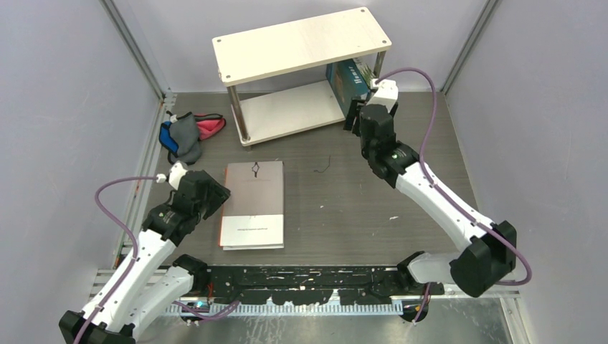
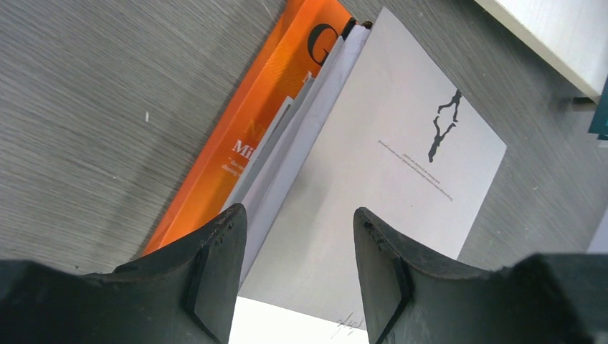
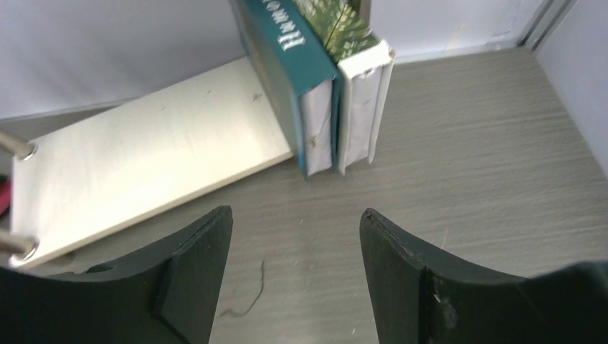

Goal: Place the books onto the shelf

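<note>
The shelf (image 1: 301, 44) stands at the back, two cream boards on silver posts. At the right end of its lower board (image 3: 143, 158) a teal book (image 3: 290, 61) and a white plant-cover book (image 3: 362, 100) stand upright side by side. Three more books lie stacked on the table (image 1: 252, 204): a grey-white cover (image 2: 387, 165) on top, an orange book (image 2: 247, 136) at the bottom. My left gripper (image 2: 297, 211) hovers open over the stack's left edge (image 1: 215, 195). My right gripper (image 3: 295, 211) is open and empty just in front of the standing books (image 1: 356, 115).
A blue, grey and pink cloth bundle (image 1: 188, 135) lies at the left, beside the shelf. A short black thread (image 1: 324, 166) lies on the dark table between stack and shelf. Grey walls close in left, right and back.
</note>
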Robot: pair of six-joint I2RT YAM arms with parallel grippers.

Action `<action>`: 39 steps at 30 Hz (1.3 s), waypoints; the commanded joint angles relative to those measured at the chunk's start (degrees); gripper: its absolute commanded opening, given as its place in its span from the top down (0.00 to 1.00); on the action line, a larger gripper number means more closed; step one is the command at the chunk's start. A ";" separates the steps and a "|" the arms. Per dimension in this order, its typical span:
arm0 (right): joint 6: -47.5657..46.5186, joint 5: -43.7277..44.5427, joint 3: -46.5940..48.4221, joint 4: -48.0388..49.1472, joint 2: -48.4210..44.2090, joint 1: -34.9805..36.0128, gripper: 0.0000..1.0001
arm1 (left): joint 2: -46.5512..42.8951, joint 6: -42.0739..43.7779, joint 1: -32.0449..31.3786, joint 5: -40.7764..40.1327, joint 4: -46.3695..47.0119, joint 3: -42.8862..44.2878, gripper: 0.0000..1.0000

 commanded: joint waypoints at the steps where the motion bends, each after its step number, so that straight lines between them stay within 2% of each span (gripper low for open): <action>1: 8.53 -1.97 -3.64 -6.49 -5.57 2.69 0.29 | -1.20 -1.71 0.37 2.67 4.38 -1.38 0.44; 9: 25.03 -14.54 -13.92 -6.87 -12.41 7.78 0.26 | -2.47 -1.03 0.32 3.01 4.20 -2.55 0.46; 16: 37.23 -21.47 -24.64 2.75 -15.30 13.55 0.26 | -3.14 -1.25 0.37 3.26 4.41 -4.08 0.48; 20: 43.37 -23.66 -31.33 11.88 -15.16 16.79 0.25 | -3.65 -1.30 0.37 3.32 4.18 -4.62 0.48; 30: 52.69 -32.78 -39.57 34.00 -5.68 19.83 0.20 | -3.16 -0.17 0.34 3.36 4.06 -4.66 0.48; 39: 55.88 -36.27 -39.12 45.13 4.12 23.50 0.19 | -2.60 -0.07 0.36 3.92 4.74 -4.93 0.49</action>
